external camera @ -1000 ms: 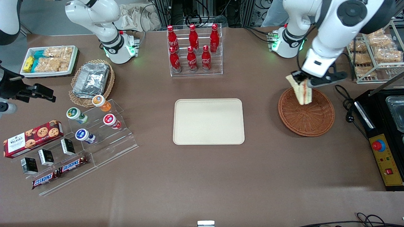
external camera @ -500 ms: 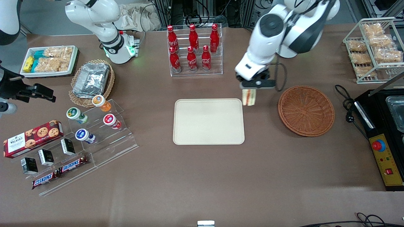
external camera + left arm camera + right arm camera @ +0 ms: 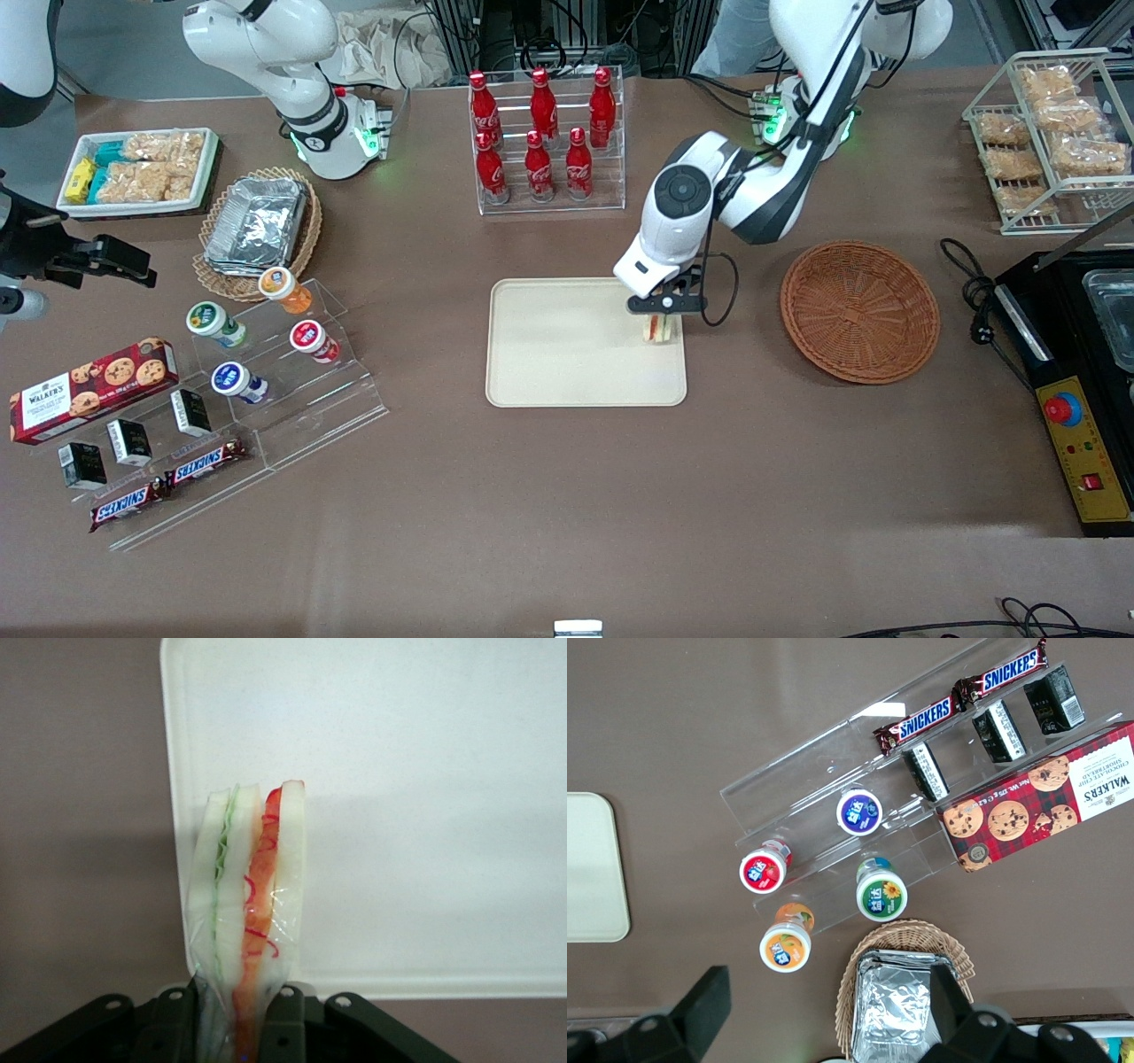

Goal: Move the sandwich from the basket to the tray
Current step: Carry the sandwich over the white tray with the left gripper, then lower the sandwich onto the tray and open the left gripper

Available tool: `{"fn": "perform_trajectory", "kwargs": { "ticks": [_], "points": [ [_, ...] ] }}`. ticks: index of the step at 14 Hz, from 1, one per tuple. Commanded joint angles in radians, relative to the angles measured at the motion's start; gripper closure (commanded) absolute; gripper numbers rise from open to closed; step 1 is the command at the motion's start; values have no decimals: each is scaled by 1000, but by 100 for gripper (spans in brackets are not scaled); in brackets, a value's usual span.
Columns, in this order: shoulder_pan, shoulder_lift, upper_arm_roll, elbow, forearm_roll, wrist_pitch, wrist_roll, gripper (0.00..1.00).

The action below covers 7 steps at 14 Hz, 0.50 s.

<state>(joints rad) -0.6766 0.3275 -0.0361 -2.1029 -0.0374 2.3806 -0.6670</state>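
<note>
My left gripper (image 3: 660, 312) is shut on the sandwich (image 3: 658, 329), a pale wedge with red, orange and green layers, wrapped in clear film. It hangs low over the cream-beige tray (image 3: 567, 354), at the tray's edge nearest the basket. The round reddish-brown wicker basket (image 3: 859, 312) sits empty on the table toward the working arm's end. In the left wrist view the sandwich (image 3: 248, 895) stands on edge between my fingers (image 3: 288, 1023), over the tray's rim (image 3: 177, 815).
A clear rack of red cola bottles (image 3: 542, 142) stands farther from the front camera than the tray. A tan basket with foil containers (image 3: 257, 226), cups and snack bars on an acrylic stand (image 3: 266, 372), and a cookie box lie toward the parked arm's end. A black appliance (image 3: 1076, 354) and wire rack (image 3: 1054, 133) stand past the basket.
My gripper carried the sandwich up out of the basket, across the table and down over the tray's edge. The basket is now empty.
</note>
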Motion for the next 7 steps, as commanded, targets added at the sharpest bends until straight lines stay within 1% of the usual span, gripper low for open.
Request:
{"fn": "perform_trajectory", "kwargs": {
  "ticks": [1,2,4,5,6,7],
  "points": [
    [-6,63,7,27,48,32,3,100],
    [-4,74,7,27,68,32,3,100],
    [-3,93,7,32,71,34,9,100],
    [-3,102,7,38,71,34,12,65],
    [-3,113,7,47,71,34,12,11],
    [-4,114,9,53,71,34,7,0]
  ]
}}
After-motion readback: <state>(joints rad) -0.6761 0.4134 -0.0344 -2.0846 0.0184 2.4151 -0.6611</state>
